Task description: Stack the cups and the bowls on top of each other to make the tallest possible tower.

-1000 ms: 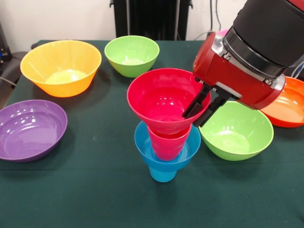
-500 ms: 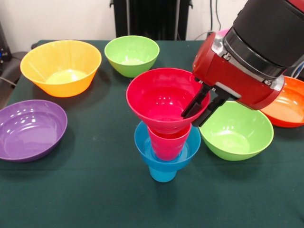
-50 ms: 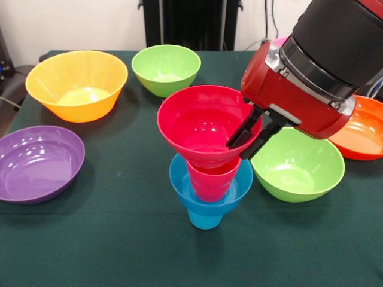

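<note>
Tower [image 3: 206, 179] of four pieces stands upright on the green desk [image 3: 119, 251], its long axis vertical: a sky-blue cup [image 3: 204, 218] at the base, mostly hidden by the small blue bowl [image 3: 236, 185] seated on it, then the red cup [image 3: 212, 179], its rim covered by the red bowl [image 3: 200, 125] on top, mouth up. The end effector [image 3: 246, 140] grips that bowl's rim, one finger inside and one outside. Below it and just beside sits a lime green bowl [image 3: 299, 164]. An orange bowl [image 3: 362, 134] is largely hidden behind the arm [image 3: 317, 66]. Well apart lie a second green bowl [image 3: 166, 69], a yellow-orange bowl [image 3: 76, 84] and a purple bowl [image 3: 39, 162], cut by the frame edge.
</note>
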{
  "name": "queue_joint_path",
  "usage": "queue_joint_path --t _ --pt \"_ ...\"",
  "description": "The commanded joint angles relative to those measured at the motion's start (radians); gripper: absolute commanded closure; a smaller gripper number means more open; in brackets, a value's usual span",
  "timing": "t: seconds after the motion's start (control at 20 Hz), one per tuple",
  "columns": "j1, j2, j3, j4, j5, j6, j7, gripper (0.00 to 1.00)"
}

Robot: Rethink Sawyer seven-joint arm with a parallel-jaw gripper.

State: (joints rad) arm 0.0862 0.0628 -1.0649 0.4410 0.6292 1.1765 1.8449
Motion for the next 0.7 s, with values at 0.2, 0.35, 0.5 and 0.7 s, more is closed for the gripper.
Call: queue_joint_path --t 0.2,0.35,0.5,0.7 --pt "0.049 0.031 0.058 0.089 -0.083 0.041 0.159 1.00" --pt "0.042 0.041 0.045 0.067 -0.075 0.054 0.171 1.00" --pt "0.024 0.056 0.030 0.029 -0.061 0.067 0.180 1.00" --pt "0.012 0.065 0.023 0.012 -0.050 0.068 0.181 1.00"
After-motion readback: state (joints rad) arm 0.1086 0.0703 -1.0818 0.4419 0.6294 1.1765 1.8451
